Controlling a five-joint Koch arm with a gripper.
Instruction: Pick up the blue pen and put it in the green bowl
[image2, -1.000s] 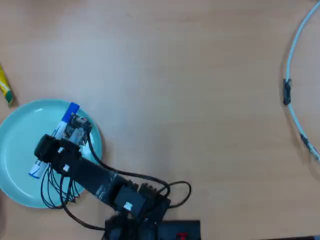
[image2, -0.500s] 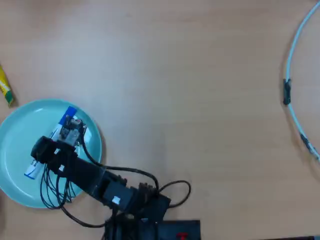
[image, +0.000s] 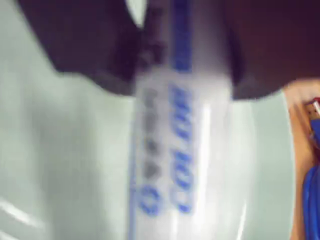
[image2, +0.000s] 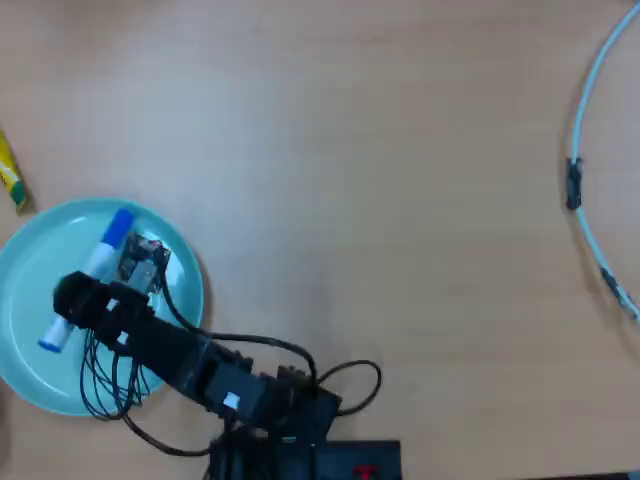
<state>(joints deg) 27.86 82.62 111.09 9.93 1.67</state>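
The blue pen (image2: 105, 250), a white barrel with a blue cap and blue print, lies slantwise over the green bowl (image2: 40, 250) at the overhead view's lower left. My gripper (image2: 80, 295) is around its lower half. In the blurred wrist view the pen (image: 185, 165) runs down the middle. My gripper's (image: 182, 87) dark jaws are on both sides of it at the top, and the pale bowl (image: 60, 150) fills the background. I cannot tell whether the pen touches the bowl's floor.
A small yellow object (image2: 10, 175) lies just past the bowl's upper left rim. A light blue cable (image2: 590, 120) with a black clip curves along the table's right edge. The arm's base and black wires (image2: 270, 400) sit at the bottom centre.
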